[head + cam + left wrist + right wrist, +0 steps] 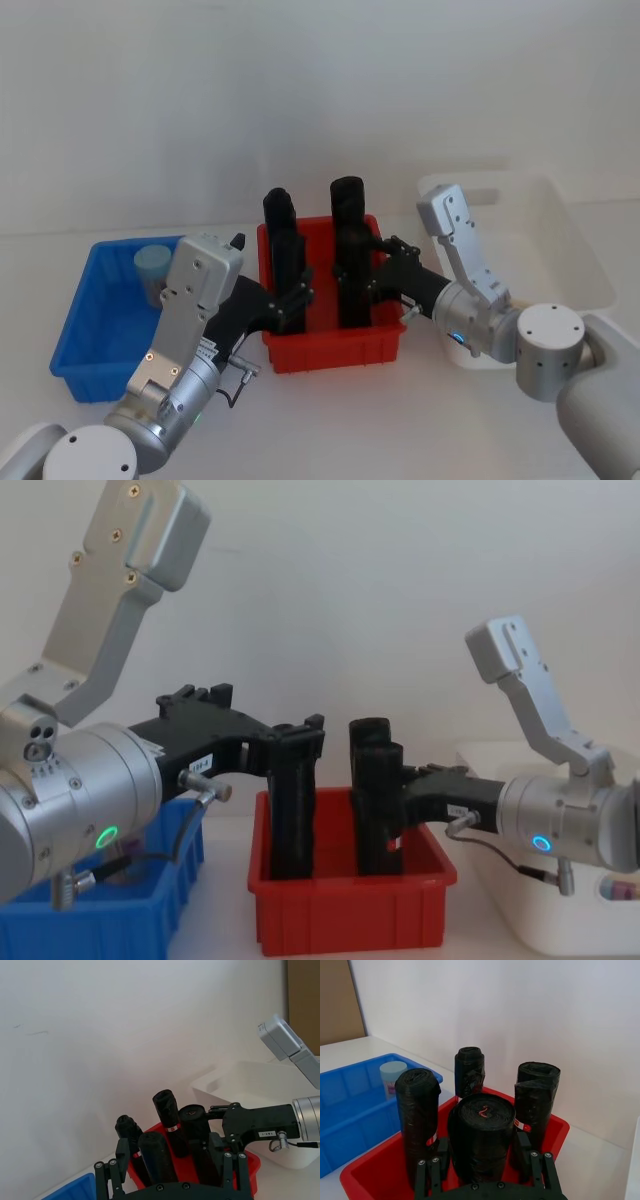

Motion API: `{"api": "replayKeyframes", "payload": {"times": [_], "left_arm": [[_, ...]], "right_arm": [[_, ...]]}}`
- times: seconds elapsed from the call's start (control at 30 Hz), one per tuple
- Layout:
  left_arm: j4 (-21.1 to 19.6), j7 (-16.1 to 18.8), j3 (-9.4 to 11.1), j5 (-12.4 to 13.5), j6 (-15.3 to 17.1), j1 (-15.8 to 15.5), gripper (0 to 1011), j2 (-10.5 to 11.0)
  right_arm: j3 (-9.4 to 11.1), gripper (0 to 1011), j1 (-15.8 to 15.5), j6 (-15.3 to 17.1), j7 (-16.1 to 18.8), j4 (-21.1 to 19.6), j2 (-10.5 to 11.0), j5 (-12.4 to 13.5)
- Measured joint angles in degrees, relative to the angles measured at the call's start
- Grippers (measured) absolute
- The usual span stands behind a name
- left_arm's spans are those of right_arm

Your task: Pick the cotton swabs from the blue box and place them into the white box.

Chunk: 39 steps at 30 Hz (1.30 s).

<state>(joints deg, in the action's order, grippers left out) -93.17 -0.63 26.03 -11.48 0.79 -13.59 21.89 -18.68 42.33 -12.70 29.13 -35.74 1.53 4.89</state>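
Left gripper is over the red bin, fingers open around a black roll standing at the bin's left side. Right gripper reaches in from the right, fingers closing around another black roll. More black rolls stand in the same bin. Farther left, one cotton swab jar with a light-blue lid stands upright in the blue box, at its back. The white box sits right of the red bin.
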Motion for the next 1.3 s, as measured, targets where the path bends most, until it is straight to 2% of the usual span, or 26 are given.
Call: {"api": "replayKeyframes", "payload": {"times": [0.23, 0.27, 0.33, 0.57, 0.8, 0.97, 1.0, 1.23, 1.3], "left_arm": [[0.00, 0.00, 0.00, 0.00, 0.00, 0.00, 1004, 0.00], [0.00, 0.00, 0.00, 0.00, 0.00, 0.00, 1004, 0.00], [0.00, 0.00, 0.00, 0.00, 0.00, 0.00, 1004, 0.00], [0.00, 0.00, 0.00, 0.00, 0.00, 0.00, 1004, 0.00], [0.00, 0.00, 0.00, 0.00, 0.00, 0.00, 1004, 0.00], [0.00, 0.00, 0.00, 0.00, 0.00, 0.00, 1004, 0.00], [0.00, 0.00, 0.00, 0.00, 0.00, 0.00, 1004, 0.00], [0.00, 0.00, 0.00, 0.00, 0.00, 0.00, 1004, 0.00], [0.00, 0.00, 0.00, 0.00, 0.00, 0.00, 1003, 0.00]], "right_arm": [[-0.12, 648, 2.17, -1.52, 0.20, 3.84, -0.86, -0.06], [-0.12, 648, 2.31, -1.62, 0.21, 4.08, -0.92, -0.05], [-0.12, 545, 2.61, -1.87, 0.25, 4.58, -1.05, 0.02], [0.11, 486, 2.12, -1.74, 0.27, 3.07, -0.85, 0.62], [0.56, 452, -0.37, -0.57, 0.20, -2.67, 0.10, 1.89], [1.08, 440, -3.52, 0.71, -0.32, -10.35, 1.35, 3.61], [1.08, 440, -3.52, 0.71, -0.32, -10.35, 1.35, 3.61], [1.75, 439, -7.76, 2.30, -2.02, -21.05, 3.13, 5.61], [1.88, 439, -8.53, 2.68, -2.53, -23.01, 3.47, 5.88]]}}
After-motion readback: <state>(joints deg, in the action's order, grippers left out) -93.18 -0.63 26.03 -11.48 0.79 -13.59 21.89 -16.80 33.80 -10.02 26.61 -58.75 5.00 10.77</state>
